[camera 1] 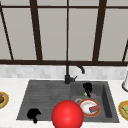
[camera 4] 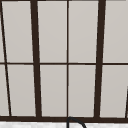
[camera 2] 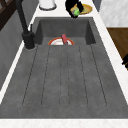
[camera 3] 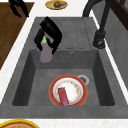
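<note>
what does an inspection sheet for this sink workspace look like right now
surface: dark grey sink with ribbed drainboard at left and basin at right, in a white counter.
job's things: purple eggplant with green stem, held above the basin; red-rimmed plate on the basin floor with a red block on it.
clutter: red ball at the front; yellow plates on the counter at both ends.
hands: right hand curled round the eggplant; left hand over the drainboard's front left corner.
cables: nothing seen.
surroundings: black faucet, window with dark frame behind.
</note>
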Controlling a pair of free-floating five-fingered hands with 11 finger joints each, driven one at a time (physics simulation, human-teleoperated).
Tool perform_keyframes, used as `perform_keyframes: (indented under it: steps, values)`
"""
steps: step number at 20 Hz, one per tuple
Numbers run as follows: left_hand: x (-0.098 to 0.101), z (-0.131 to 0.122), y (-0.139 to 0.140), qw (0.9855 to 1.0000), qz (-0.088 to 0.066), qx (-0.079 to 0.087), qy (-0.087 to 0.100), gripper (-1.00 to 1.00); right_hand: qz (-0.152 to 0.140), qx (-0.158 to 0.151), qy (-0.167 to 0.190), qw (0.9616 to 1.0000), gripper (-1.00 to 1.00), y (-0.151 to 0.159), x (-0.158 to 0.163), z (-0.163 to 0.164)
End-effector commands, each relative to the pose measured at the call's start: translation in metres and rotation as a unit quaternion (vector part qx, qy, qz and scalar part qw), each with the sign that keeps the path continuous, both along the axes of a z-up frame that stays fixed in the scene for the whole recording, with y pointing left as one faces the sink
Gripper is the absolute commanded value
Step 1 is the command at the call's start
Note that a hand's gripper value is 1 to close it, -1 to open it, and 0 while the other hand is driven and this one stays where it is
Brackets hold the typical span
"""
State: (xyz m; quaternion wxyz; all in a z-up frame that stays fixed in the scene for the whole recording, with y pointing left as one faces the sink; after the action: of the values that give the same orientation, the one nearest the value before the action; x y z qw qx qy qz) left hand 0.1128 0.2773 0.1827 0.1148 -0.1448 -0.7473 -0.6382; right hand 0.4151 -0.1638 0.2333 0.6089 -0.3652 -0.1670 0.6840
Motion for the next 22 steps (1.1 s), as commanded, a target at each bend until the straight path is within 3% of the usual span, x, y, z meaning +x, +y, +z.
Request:
perform_keyframes:
  steps: [1, 6, 9, 22]
  values:
    - [0.0, 0.0, 0.0, 1.0, 0.0, 0.0, 0.0, 0.0, 0.011, -0.023, -0.009, 0.9996, 1.0, 0.018, 0.006, -0.031]
    - [0.0, 0.0, 0.0, 1.0, 0.0, 0.0, 0.0, 0.0, 0.072, -0.012, -0.047, 0.9962, 1.0, 0.026, 0.02, -0.071]
    - [0.0, 0.0, 0.0, 1.0, 0.0, 0.0, 0.0, 0.0, 0.09, -0.006, -0.054, 0.9945, 1.0, 0.029, 0.026, -0.096]
    - [0.0, 0.0, 0.0, 1.0, 0.0, 0.0, 0.0, 0.0, 0.103, -0.014, -0.121, 0.9872, 1.0, 0.032, 0.036, -0.164]
